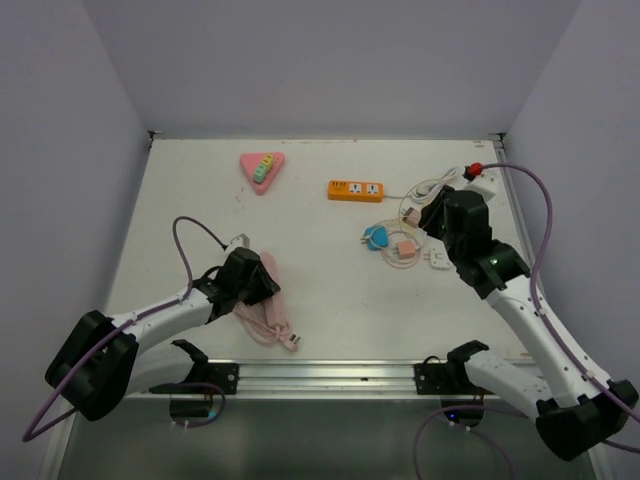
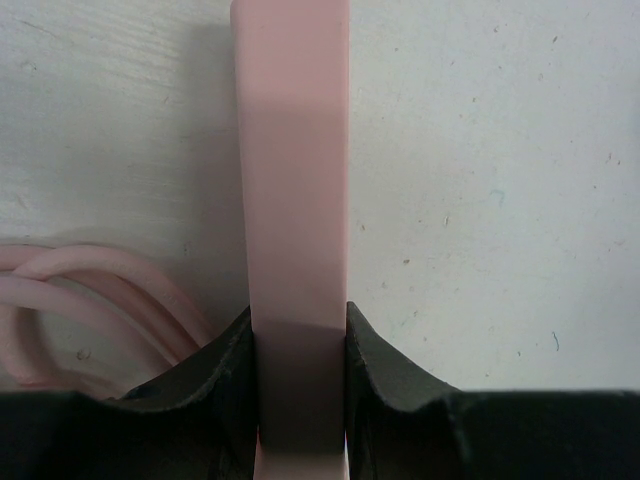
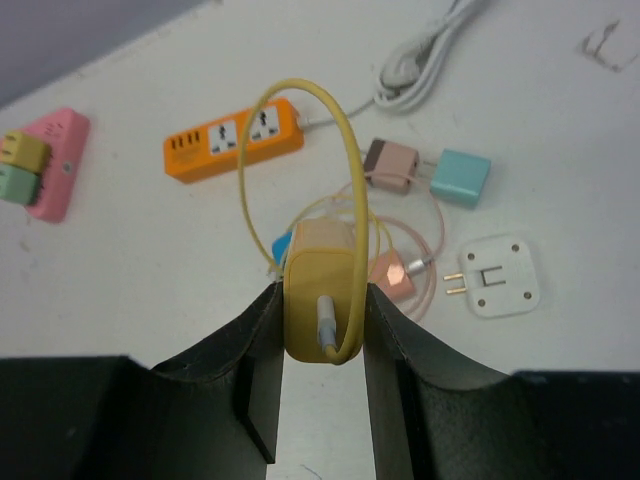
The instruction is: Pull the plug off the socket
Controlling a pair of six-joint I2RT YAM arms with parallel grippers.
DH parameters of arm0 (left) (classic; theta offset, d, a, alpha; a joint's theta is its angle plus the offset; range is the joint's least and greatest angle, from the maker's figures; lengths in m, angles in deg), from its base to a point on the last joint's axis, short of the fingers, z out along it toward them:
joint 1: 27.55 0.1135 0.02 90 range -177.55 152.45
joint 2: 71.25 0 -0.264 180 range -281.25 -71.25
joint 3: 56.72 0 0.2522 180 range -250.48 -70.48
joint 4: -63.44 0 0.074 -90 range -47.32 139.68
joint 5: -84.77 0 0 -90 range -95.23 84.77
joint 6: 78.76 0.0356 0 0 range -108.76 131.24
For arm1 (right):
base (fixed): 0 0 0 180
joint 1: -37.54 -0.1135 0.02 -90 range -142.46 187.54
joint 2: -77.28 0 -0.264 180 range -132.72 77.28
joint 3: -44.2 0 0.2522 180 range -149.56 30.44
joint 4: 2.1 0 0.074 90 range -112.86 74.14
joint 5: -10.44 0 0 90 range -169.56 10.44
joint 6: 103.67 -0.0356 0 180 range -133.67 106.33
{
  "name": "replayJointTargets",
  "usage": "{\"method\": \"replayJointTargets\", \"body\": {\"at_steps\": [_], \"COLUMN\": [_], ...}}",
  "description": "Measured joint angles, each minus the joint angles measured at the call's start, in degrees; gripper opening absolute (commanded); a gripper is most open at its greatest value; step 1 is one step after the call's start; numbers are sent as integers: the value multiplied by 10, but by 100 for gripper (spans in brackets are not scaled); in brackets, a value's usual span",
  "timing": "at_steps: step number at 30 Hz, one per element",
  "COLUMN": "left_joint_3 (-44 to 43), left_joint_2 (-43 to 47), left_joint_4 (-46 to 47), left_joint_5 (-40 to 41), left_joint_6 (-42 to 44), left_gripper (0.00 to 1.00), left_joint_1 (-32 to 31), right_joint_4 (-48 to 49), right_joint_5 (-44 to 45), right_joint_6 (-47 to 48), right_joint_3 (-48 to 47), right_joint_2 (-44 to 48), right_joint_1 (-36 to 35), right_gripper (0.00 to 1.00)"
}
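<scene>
The left gripper (image 2: 298, 335) pinches the pink socket (image 2: 290, 180), the right gripper (image 3: 322, 310) pinches the yellow plug (image 3: 318, 262), well apart, so next, I think, let go.

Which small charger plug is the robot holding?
The yellow cube-shaped charger with looped yellow cable, clamped in the right gripper; the others lie on the white table.
</scene>
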Motion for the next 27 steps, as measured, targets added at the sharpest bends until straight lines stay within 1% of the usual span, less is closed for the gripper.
{"method": "replayJointTargets", "body": {"at_steps": [4,7,10,11,12,17,20,21,23,24,26,27], "left_joint_3": [3,10,17,17,18,23,23,23,23,23,23,23], "left_joint_2": [5,21,37,39,40,41,38,35,30,26,19,13], "left_joint_4": [1,-3,-7,-7,-6,6,14,19,27,33,42,47], "left_joint_5": [-4,-5,-4,-5,-6,-18,-28,-32,-38,-42,-49,-52], "left_joint_6": [5,14,24,28,30,44,53,55,61,64,66,68], "left_gripper": [0,0,0,0,0,0,0,0,0,0,0,0], "left_joint_1": [2,2,2,2,2,3,3,3,3,3,3,3], "right_joint_4": [24,41,61,68,77,129,165,170,177,174,166,160], "right_joint_5": [-59,-110,-159,-174,-188,-275,-326,-337,-355,-356,-352,-350], "right_joint_6": [-25,-40,-50,-52,-52,-54,-60,-63,-66,-67,-66,-65], "right_joint_3": [73,117,139,142,143,139,137,137,137,137,137,137], "right_joint_2": [-73,-126,-159,-169,-178,-230,-256,-260,-265,-265,-264,-263], "right_joint_1": [25,66,110,122,134,188,223,229,245,250,257,260], "right_gripper": [0,0,0,3,8,12,23,35,49,62,73,80]}}
